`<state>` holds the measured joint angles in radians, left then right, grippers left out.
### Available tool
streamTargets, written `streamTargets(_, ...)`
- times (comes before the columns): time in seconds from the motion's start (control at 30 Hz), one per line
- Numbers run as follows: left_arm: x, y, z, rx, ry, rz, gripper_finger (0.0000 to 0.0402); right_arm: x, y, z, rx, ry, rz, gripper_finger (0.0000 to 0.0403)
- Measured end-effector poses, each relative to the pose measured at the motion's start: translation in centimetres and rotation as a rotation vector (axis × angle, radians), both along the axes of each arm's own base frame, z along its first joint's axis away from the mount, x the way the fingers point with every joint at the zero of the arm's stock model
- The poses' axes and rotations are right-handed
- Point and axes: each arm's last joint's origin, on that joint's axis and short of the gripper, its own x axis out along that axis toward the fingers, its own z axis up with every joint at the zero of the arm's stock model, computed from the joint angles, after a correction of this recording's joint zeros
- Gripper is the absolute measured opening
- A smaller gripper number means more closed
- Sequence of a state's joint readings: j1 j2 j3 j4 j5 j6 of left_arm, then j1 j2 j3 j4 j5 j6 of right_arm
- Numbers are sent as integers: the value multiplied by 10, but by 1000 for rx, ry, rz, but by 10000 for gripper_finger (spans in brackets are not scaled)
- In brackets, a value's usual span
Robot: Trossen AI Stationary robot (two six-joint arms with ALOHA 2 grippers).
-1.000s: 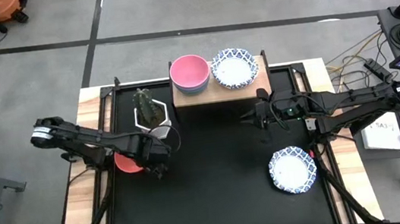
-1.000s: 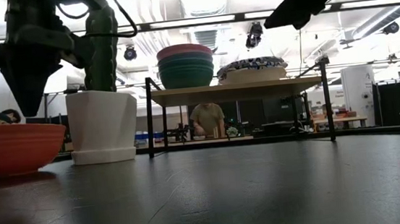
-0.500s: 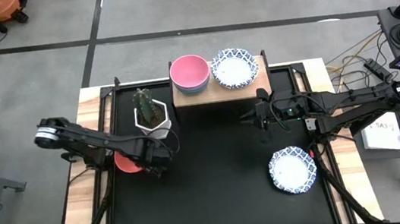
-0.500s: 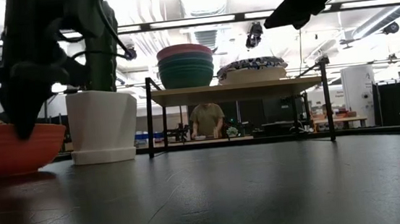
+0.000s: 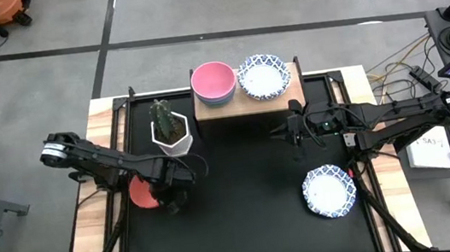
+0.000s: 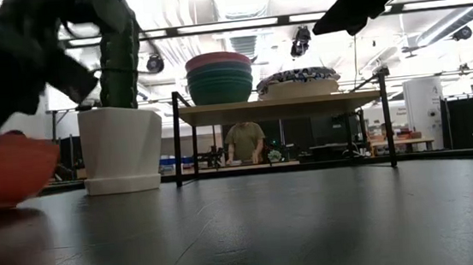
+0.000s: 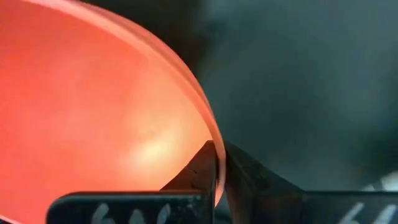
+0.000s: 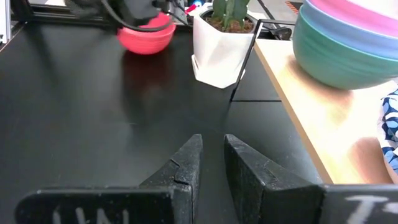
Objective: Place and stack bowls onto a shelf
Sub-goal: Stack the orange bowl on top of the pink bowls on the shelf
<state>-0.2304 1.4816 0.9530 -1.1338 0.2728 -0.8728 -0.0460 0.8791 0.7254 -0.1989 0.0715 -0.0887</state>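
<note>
The red bowl (image 5: 139, 193) sits left of the table's middle, on the near side of the white cactus pot (image 5: 170, 133). My left gripper (image 5: 171, 193) is shut on the bowl's right rim. The light-wood shelf (image 5: 244, 106) at the far edge carries a stack of plain bowls with the pink one (image 5: 213, 82) on top, and patterned bowls (image 5: 263, 76) beside it. Another patterned bowl (image 5: 329, 191) rests on the table at near right. My right gripper (image 5: 275, 130) hovers in front of the shelf, fingers a little apart, touching nothing. My left gripper (image 7: 219, 149) pinches the red bowl's rim (image 7: 209, 132) on the side toward the table's middle. One finger (image 7: 196, 171) is inside the bowl and the other (image 7: 249, 174) is outside. The fingers come slanting down from above. In the low view the bowl (image 6: 8, 174) looks tilted.
The cactus pot (image 6: 119, 147) stands close beside the red bowl, between it and the shelf (image 6: 277, 107). Black tabletop (image 5: 250, 192) lies open between the arms. A person shows in the room beyond the shelf (image 6: 244, 140).
My left gripper has come down onto the red bowl's rim and then moved a little toward the near edge. The bowl has shifted with it toward the near edge and tipped slightly. The right arm has kept still.
</note>
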Motion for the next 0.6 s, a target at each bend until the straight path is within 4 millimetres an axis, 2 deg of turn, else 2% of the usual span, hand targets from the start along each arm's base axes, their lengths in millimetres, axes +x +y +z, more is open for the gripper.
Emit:
streamTargets(0.13,13,-12,24,-94,-134,-185,2,0,0,-1,0,5,0,57)
streamTargets(0.27,31,-16,59,-112,-317,-320,1,0,0,-1,0,7,1,57)
streamTargets(0.43,51,-16,121,41,-624,-532,1,0,0,-1,-1,7,1,57)
streamTargets(0.6,59,-9,186,314,-892,-741,0,0,0,-1,-7,9,4,57)
